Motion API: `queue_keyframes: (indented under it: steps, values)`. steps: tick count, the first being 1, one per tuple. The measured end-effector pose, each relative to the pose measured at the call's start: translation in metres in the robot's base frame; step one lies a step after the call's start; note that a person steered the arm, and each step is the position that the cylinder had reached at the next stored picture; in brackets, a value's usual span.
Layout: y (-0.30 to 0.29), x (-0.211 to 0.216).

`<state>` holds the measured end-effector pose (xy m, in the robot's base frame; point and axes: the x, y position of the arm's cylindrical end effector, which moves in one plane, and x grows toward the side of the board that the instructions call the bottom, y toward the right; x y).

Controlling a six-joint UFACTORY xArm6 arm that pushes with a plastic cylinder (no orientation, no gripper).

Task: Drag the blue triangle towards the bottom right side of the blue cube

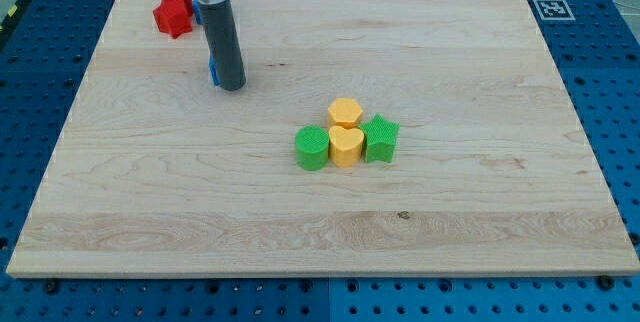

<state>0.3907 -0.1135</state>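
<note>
My tip (232, 87) rests on the wooden board (450, 222) in the upper left part of the view. A thin sliver of a blue block (213, 70) shows just at the rod's left edge, touching or right behind it; its shape is hidden. Another small bit of blue (199, 5) shows higher up beside the rod, near the arm's base. I cannot tell which is the triangle and which the cube.
A red star-shaped block (172, 15) lies at the view's top left. A cluster sits at mid-board: a green cylinder (312, 148), a yellow heart (346, 148), a yellow hexagon (345, 113) and a green star (380, 139), all touching.
</note>
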Motion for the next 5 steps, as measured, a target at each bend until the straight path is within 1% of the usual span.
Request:
queue_keyframes:
  steps: [3,4,5]
  values:
    - [-0.002,-0.013]
    - [-0.002,-0.010]
    - [-0.009,0.020]
